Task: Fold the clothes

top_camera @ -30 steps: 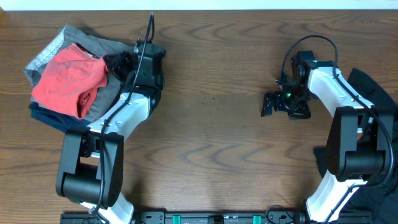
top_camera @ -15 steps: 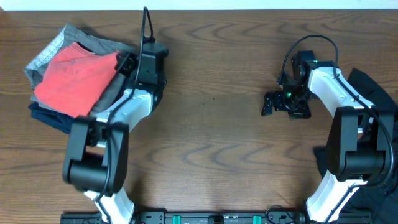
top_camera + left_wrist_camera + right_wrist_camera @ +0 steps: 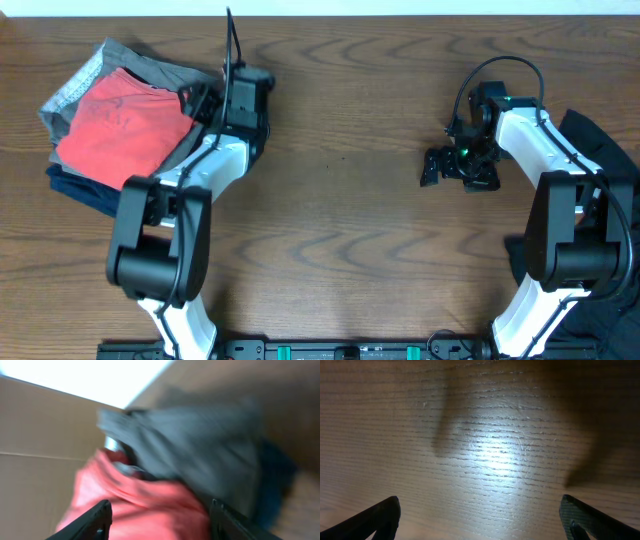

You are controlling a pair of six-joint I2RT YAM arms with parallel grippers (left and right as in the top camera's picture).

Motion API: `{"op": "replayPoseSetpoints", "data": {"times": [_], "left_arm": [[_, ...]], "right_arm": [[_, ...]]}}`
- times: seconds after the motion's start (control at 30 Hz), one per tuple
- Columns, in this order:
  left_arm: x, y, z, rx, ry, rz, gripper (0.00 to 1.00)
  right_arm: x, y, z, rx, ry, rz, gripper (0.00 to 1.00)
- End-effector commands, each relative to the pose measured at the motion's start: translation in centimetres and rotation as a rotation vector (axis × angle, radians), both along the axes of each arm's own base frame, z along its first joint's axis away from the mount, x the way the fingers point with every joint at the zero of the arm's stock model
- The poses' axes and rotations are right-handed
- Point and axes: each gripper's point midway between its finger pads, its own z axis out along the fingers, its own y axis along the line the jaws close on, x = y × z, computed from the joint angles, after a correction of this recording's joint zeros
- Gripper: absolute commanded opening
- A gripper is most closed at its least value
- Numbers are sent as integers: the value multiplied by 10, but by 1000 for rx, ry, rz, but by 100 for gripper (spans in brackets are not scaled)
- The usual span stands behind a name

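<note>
Coral-red folded T-shirt [image 3: 118, 128] atop grey-and-navy garment pile [image 3: 78, 82]; left claw [image 3: 159, 512] released, spread over it. Right claw [image 3: 480, 512] released above brown wooden counter [image 3: 340, 210].

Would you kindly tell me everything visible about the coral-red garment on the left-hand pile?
The coral-red garment is soft, matte cloth, folded into a rough rectangle with light creases; no print is readable. It lies flat on a grey garment, itself over a navy garment. The left tool sits at its right edge, open, fingers either side of the fabric; contact is unclear.
</note>
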Motion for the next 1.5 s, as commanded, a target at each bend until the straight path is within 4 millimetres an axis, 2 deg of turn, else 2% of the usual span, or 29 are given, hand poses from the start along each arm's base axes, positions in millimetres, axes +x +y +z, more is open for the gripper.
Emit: {"op": "replayPoseSetpoints", "data": {"times": [0.0, 0.1, 0.17, 0.23, 0.33, 0.4, 0.47, 0.57, 0.67, 0.73, 0.87, 1.03, 1.13, 1.27, 1.4, 1.47], "left_arm": [[8, 1, 96, -49, -246, 41, 66], [-2, 4, 139, -91, -355, 50, 67], [-13, 8, 155, -133, -404, 71, 68], [-27, 15, 162, -204, -440, 107, 68], [-43, 16, 148, -391, -416, 112, 68], [-51, 3, 128, -583, -346, 84, 68], [-58, -27, 102, -825, -223, 25, 70], [-72, -71, 77, -1050, -37, -69, 80], [-96, -97, 54, -1166, 146, -87, 98], [-118, -101, 39, -1193, 259, -45, 98], [-173, -94, 17, -1167, 470, 103, 98], [-239, -85, 8, -1122, 707, 274, 98], [-264, -82, 10, -1101, 793, 335, 98], [-279, -80, 13, -1097, 807, 345, 98], [-284, -79, 24, -1128, 679, 252, 98], [-282, -80, 35, -1151, 566, 169, 98]], "right_arm": [[3, -1, 7, 12, -24, -8, 99], [4, -1, 7, 11, -28, -8, 99], [4, -1, 7, 9, -28, -8, 99], [4, -1, 7, 9, -28, -6, 99], [4, -1, 7, 8, -28, -7, 99], [4, -1, 7, 8, -30, -7, 99], [5, -2, 7, 8, -33, -8, 99], [8, -1, 7, 9, -48, -9, 99], [12, -1, 7, 8, -54, -49, 99], [9, -1, 7, 10, -32, -85, 99], [-8, 4, 11, 59, 54, -125, 99], [-43, 8, 22, 115, 214, -165, 99], [-60, 8, 29, 113, 282, -155, 99], [-73, 11, 41, 113, 308, -134, 99], [-79, 16, 53, 115, 182, -121, 99], [-80, 16, 61, 117, 63, -141, 99]]}}
